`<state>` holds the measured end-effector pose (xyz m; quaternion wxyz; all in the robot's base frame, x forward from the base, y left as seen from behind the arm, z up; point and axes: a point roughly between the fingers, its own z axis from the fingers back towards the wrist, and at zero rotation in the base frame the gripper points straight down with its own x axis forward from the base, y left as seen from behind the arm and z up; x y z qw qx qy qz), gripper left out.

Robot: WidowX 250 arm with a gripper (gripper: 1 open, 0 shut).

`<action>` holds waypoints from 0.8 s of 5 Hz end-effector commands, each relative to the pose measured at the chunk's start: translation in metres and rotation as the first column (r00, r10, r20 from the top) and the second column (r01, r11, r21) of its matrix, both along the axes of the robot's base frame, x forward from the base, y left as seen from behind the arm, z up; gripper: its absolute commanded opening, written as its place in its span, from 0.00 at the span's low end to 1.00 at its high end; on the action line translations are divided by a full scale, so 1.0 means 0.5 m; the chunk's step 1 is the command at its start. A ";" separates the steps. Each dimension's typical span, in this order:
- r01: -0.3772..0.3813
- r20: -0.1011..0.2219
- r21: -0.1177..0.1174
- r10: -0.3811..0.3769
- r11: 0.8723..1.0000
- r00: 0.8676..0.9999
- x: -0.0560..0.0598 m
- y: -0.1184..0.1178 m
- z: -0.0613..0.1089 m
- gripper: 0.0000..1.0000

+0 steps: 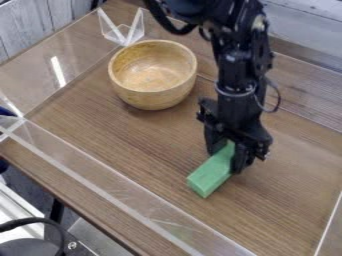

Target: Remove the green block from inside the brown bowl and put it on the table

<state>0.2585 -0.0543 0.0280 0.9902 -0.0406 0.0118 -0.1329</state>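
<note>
- The gripper (235, 156) points straight down in the right half of the frame, its dark fingers partly spread and closed on the upper end of the green block (213, 172).
- The green block slants from the fingers down toward the lower left; its lower end looks to be at or touching the table (107, 150), though actual contact cannot be made out.
- The black arm (227, 50) rises from the gripper to the top centre of the frame, with cables hanging beside it.
- The brown bowl (152, 72) stands in the upper middle, well apart from the block and up and left of the gripper; its pale inside holds nothing visible.
- Open wood-grain surface lies all around the block: a wide stretch to the left, a band between block and bowl, and room to the right as far as the frame edge.
- A clear plastic wall (120, 195) runs along the near table edge from the left side toward the bottom centre; the block lies near it but clear of it.
- Another clear wall follows the left and far edges, and a folded clear plastic piece (120, 27) sits at the upper left behind the bowl.
- Below the near edge, dark gear shows at the lower left corner; it is too dim to identify.
- No brand, label or writing can be read anywhere.
</note>
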 end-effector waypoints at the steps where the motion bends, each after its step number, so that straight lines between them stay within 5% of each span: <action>1: -0.004 0.033 -0.007 0.004 1.000 0.999 0.016 0.002 0.014 0.00; 4: -0.003 0.012 -0.004 0.003 1.000 1.000 0.017 0.008 0.016 0.00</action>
